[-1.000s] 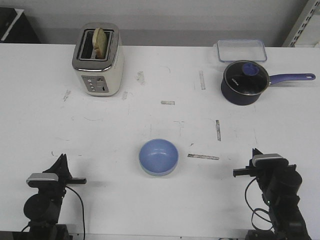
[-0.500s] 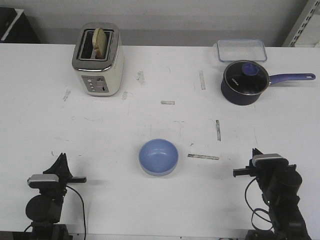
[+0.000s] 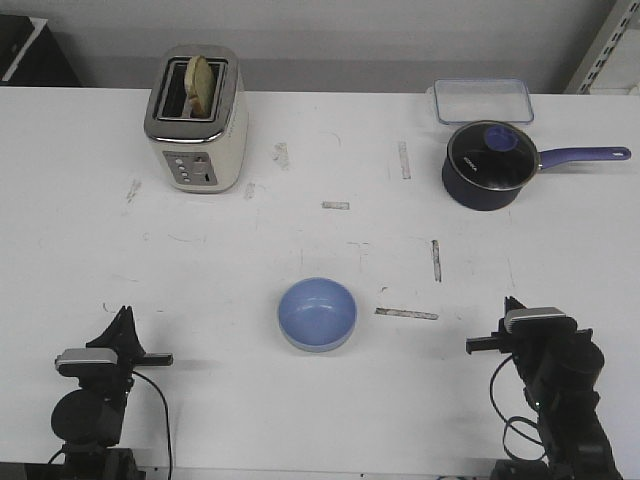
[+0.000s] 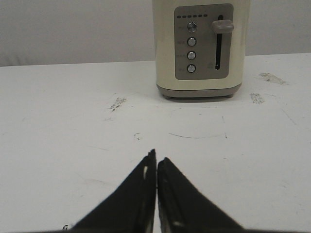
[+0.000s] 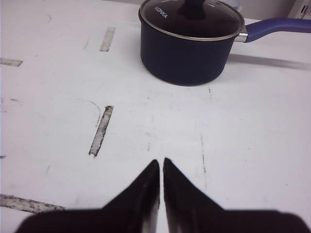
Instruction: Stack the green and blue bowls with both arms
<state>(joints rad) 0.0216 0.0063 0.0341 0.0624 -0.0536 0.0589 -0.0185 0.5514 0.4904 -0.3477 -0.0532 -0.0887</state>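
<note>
Right, centre stage sits the blue bowl [image 3: 317, 314], mouth up, on the white table [image 3: 220, 260], well back from its front edge. Along its lower rim there seems to be a paler lip, perhaps the green bowl already nested beneath it, but from this angle I cannot tell for sure; no separate green bowl shows anywhere.

Either side of it, well apart, the two arms are low at the front edge. The bowl lies to the right and a little forward of the left gripper [image 3: 125, 318], and to the left of the right gripper [image 3: 513, 305]; neither looks clearly nearer. A round bowl gives no long axis to line up on, so any approach is judged simply by coming inward to the rim.

Both wrist views show the black fingers pressed together, tips meeting, nothing between them. The left gripper [image 4: 156, 162] points at the cream toaster [image 4: 201, 47], the right gripper [image 5: 161, 165] at the navy saucepan [image 5: 190, 41], so neither faces the bowl.

Behind the pan, a clear lidded container [image 3: 481, 100].
</note>
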